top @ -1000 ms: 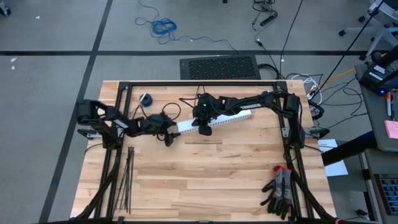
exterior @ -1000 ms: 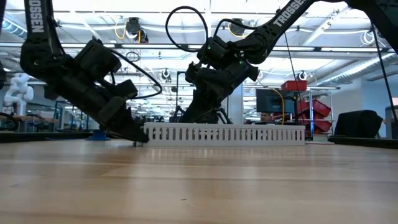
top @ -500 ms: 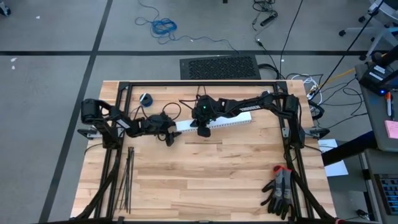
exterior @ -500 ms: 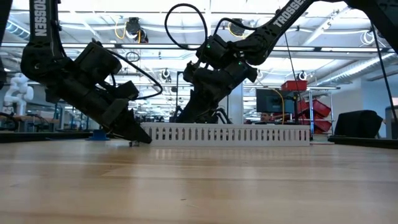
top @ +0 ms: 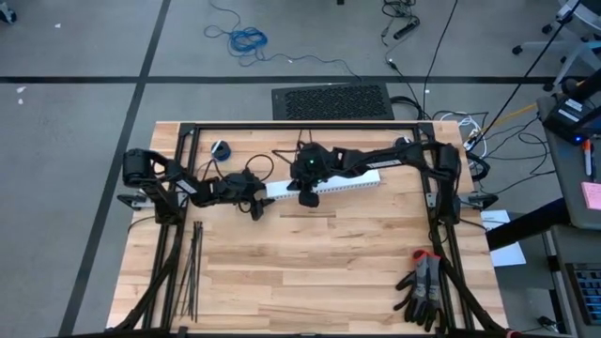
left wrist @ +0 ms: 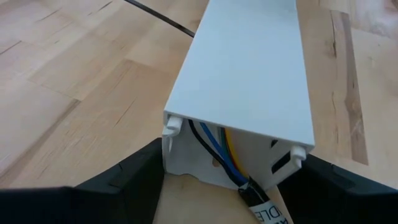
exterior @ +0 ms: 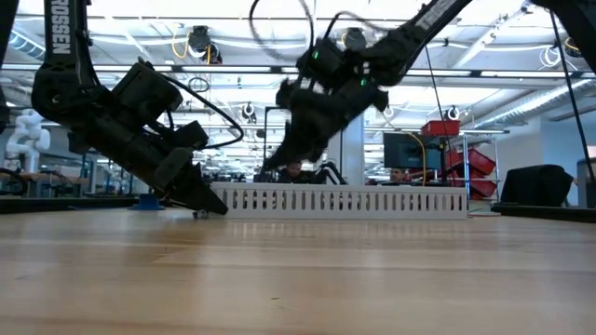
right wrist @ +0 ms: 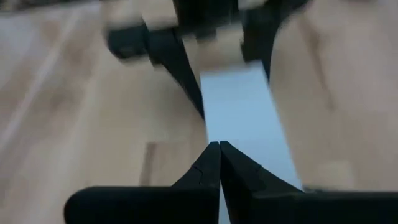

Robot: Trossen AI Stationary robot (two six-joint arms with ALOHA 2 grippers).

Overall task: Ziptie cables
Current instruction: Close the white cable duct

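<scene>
Gripping the white channel's [left wrist: 249,81] end — left hand [left wrist: 224,180].

Open workshop hall around a pale wooden worktop [top: 310,272]

From above, grey concrete floor [top: 75,113] crossed by dark lines surrounds the worktop; a blue coiled cable [top: 247,39] lies on the floor at 11 o'clock, a dark perforated mat [top: 331,101] sits just beyond the far edge at 12, loose black cords [top: 441,56] trail at 1, and a desk with a pink note [top: 591,193] stands at 3. Seen level across the worktop, the hall behind is bright, with ceiling light strips [exterior: 233,42], a monitor [exterior: 408,149], red bins [exterior: 470,163], a black case [exterior: 535,184] and a white robot arm [exterior: 23,135] far off
</scene>
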